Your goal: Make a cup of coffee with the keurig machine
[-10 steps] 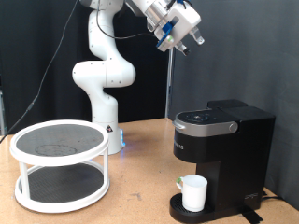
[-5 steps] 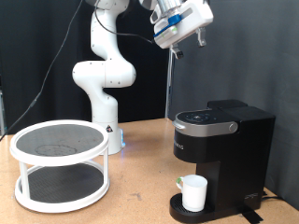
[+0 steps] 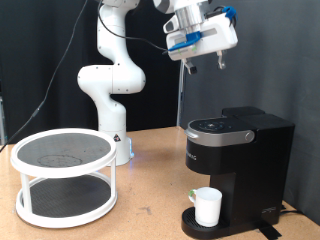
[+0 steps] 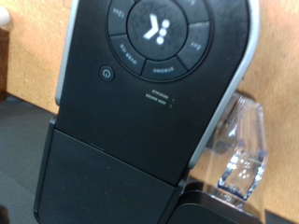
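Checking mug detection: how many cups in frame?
1. The cup sits on the keurig's drip base, under the spout, lower right in the exterior view. None visible elsewhere.

Cup (image 3: 207,206) base visible — machine (image 4: 149,103) in full view.

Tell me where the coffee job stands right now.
Done: the cup sits on the drip base under the keurig machine, whose lid looks closed. In hand: nothing shows between the fingers of the hand, which hangs high above the machine; the wrist view looks at its button panel. Left: no coffee flow is visible.
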